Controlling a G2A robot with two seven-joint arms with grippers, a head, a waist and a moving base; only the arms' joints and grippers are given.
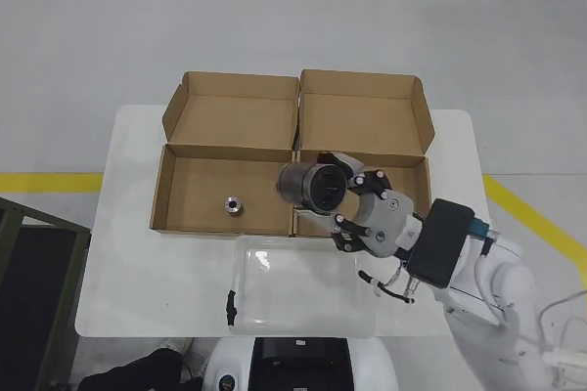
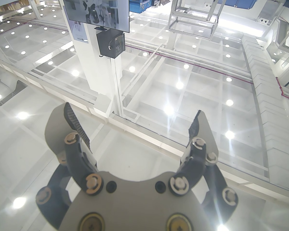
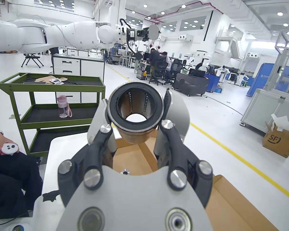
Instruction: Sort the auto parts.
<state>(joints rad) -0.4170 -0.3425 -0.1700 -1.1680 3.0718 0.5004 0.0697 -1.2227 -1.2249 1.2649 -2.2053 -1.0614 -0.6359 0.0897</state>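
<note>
Bearing (image 1: 303,186) clamped in right tool (image 3: 136,118) over boxes (image 1: 191,195) near small part (image 1: 234,205); left tool (image 2: 133,121) spread.

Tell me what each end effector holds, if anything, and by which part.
Right end effector: the cylindrical bearing, gripped across its outer side wall. Left end effector: open, holding nothing.
</note>
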